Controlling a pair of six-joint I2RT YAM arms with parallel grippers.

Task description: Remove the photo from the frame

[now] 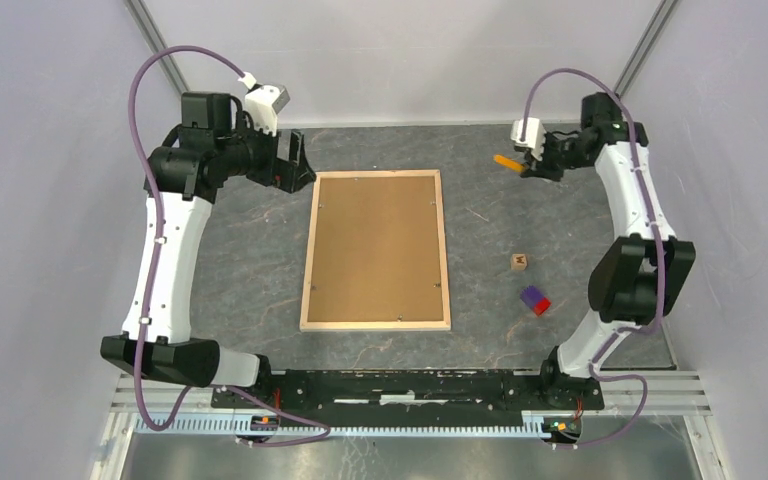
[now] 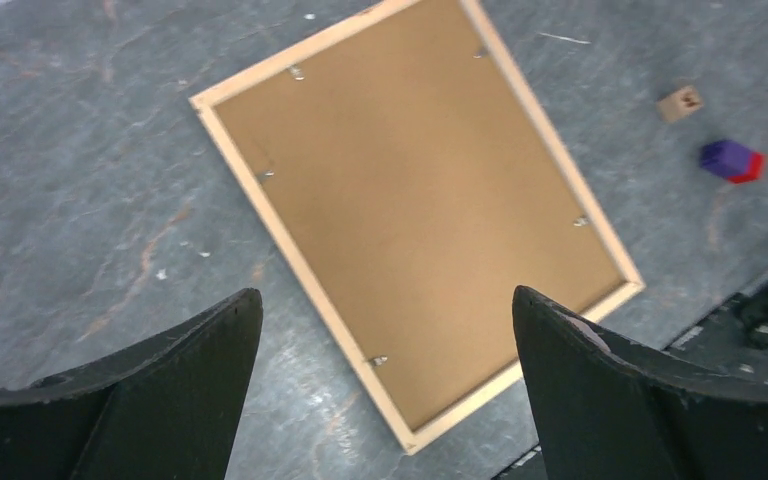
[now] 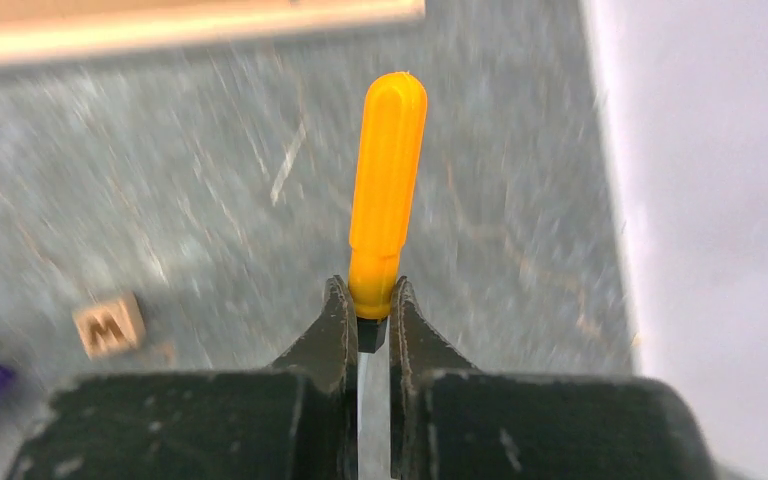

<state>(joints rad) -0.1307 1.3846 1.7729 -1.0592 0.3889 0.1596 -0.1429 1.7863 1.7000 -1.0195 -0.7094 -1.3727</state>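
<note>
Near the table's (image 1: 240, 260) far edge an orange-handled tool (image 3: 388, 180) was clamped in the right gripper (image 3: 372, 305); the left gripper (image 2: 385, 310) was spread wide, empty.

This looks like a robot lab. A grey bench (image 1: 250, 250) sits inside plain pale walls (image 1: 30, 200). The left arm (image 1: 165, 250) and the right arm (image 1: 642, 195) are bolted to a dark metal rail (image 1: 410, 385) at its near edge, with purple cables (image 1: 133, 105) looping off them.
</note>
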